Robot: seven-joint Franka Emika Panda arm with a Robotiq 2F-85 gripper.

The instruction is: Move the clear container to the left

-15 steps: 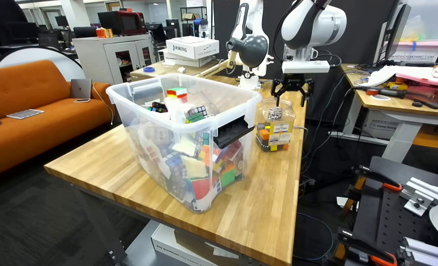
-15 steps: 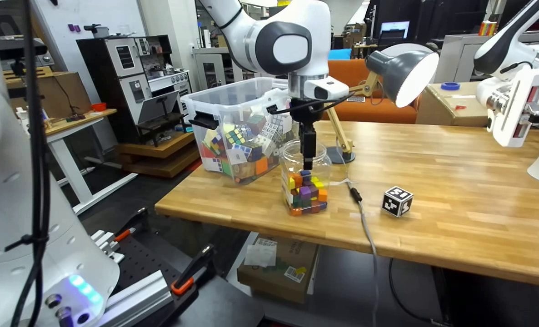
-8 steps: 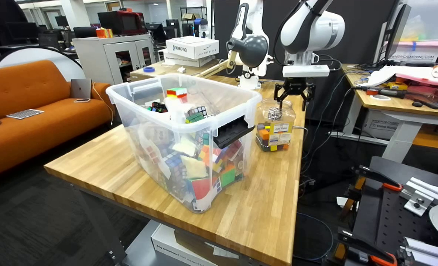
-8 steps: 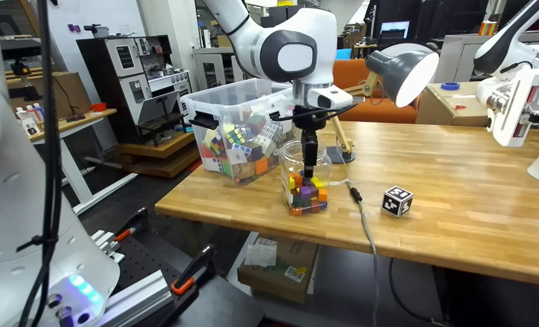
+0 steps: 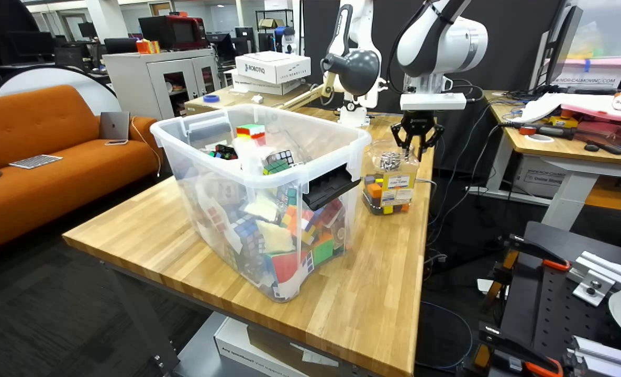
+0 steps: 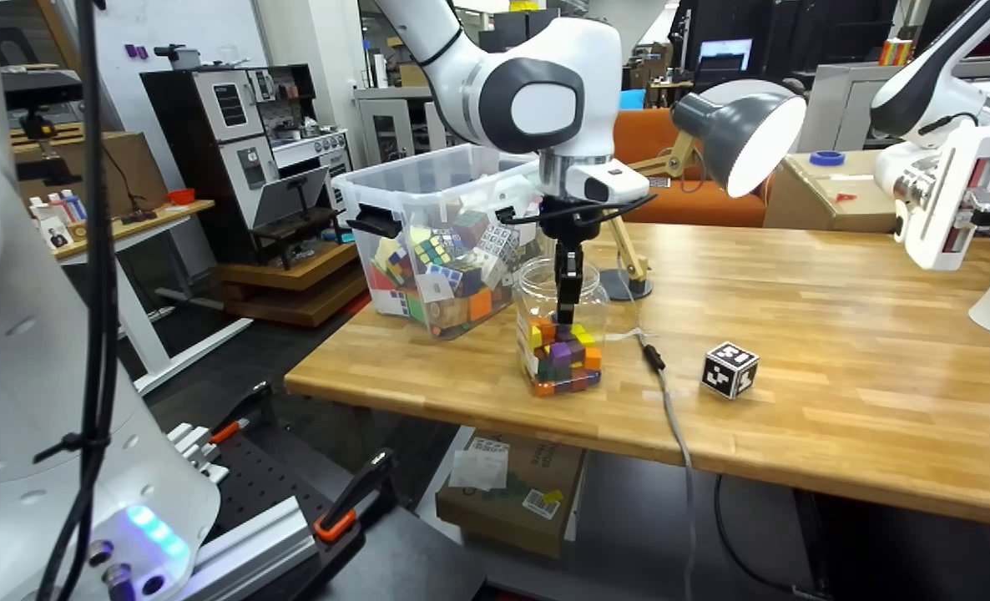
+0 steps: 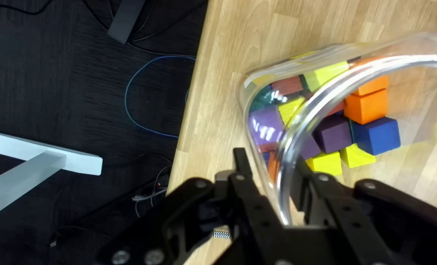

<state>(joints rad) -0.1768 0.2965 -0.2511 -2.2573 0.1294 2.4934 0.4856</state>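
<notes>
The clear container [image 6: 562, 359] is a wide-mouthed see-through jar, upright on the table, with coloured cubes covering its bottom; a yellow label [image 5: 398, 188] faces outward in an exterior view. My gripper [image 5: 414, 156] points down at the jar's mouth, its jaws partly closed. From the wrist, the jar's rim [image 7: 292, 147] passes between the two fingers: the left finger [image 7: 243, 163] is outside the wall and the right one is over the opening. A narrow gap still shows between the left finger and the rim. Whether the right finger touches the rim is hard to tell.
A large clear bin [image 5: 268, 209] of puzzle cubes stands close beside the jar. Behind it is a desk lamp [image 6: 737, 125]. A black-and-white cube [image 6: 729, 370] and a grey cable [image 6: 670, 401] lie on the table, whose edge [image 7: 192, 110] runs near the jar.
My gripper has come down to the jar's mouth and its fingers have moved much nearer each other. The jar stands in the same place.
</notes>
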